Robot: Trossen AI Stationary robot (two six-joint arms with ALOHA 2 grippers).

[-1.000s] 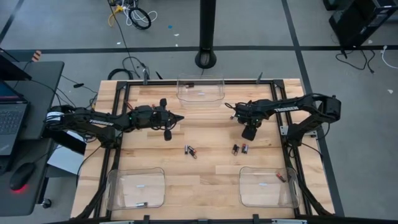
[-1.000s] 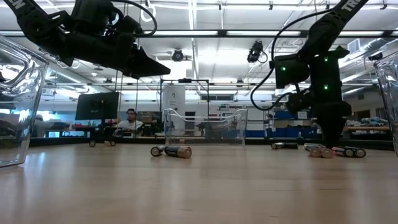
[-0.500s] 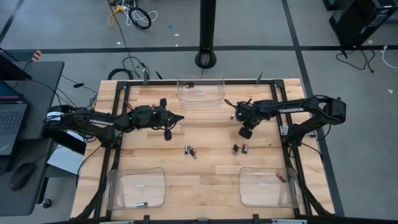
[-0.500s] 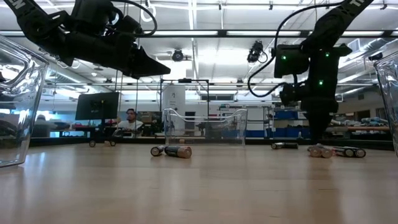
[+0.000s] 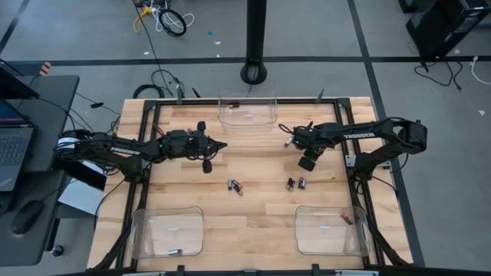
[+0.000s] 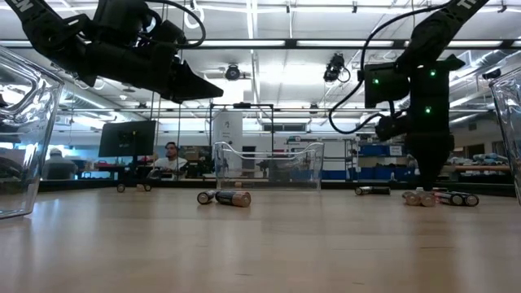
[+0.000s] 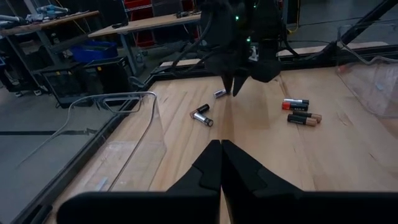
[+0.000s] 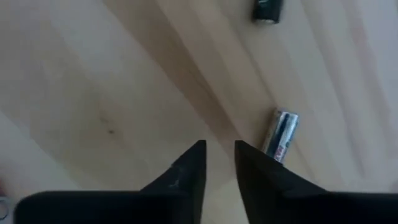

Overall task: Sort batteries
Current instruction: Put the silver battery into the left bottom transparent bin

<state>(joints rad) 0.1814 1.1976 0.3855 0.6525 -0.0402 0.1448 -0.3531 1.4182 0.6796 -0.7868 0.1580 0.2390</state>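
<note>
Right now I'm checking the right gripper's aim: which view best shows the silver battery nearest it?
The right wrist view: the silver battery lies large just beyond the right gripper, apart from its fingers. The left wrist view shows it small; high and low views barely resolve it.

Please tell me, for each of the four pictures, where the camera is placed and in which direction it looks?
High view: overhead, straight down on table; both arms show.
Low view: table height, looking level across; arms hang from above.
Left wrist view: on left arm, past the left gripper toward the right gripper.
Right wrist view: on right arm, down at wood; own fingers a little apart, silver battery beside them.
Shared: both high and left wrist views show the black batteries.
</note>
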